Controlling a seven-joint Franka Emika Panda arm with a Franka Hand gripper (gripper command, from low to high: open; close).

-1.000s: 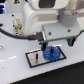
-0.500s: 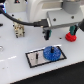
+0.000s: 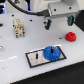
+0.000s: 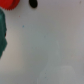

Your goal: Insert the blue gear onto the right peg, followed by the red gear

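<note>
The blue gear (image 3: 51,53) lies flat on the right end of the white, black-framed plate (image 3: 39,61). It covers the spot where the right peg stands, and the peg's dark tip sticks up through the gear's centre hole. The red gear (image 3: 71,36) rests on the table toward the exterior view's right, apart from the plate. My gripper (image 3: 58,23) hangs above the table between the two gears, higher than both, open and holding nothing. In the blurred wrist view a red shape, likely the red gear (image 4: 7,4), is cut off by a corner. One of my teal fingertips shows at the left edge there.
A thin dark pin (image 3: 36,55) stands at the plate's left end. A beige blocky object (image 3: 19,27) sits at the back on the exterior view's left. Black cables and blue parts lie along the far edge. My dark teal fingertip (image 4: 2,35) touches the wrist view's edge.
My gripper has let go of the blue gear at the plate's right end, risen, and shifted toward the red gear. The blue gear stays on the plate.
</note>
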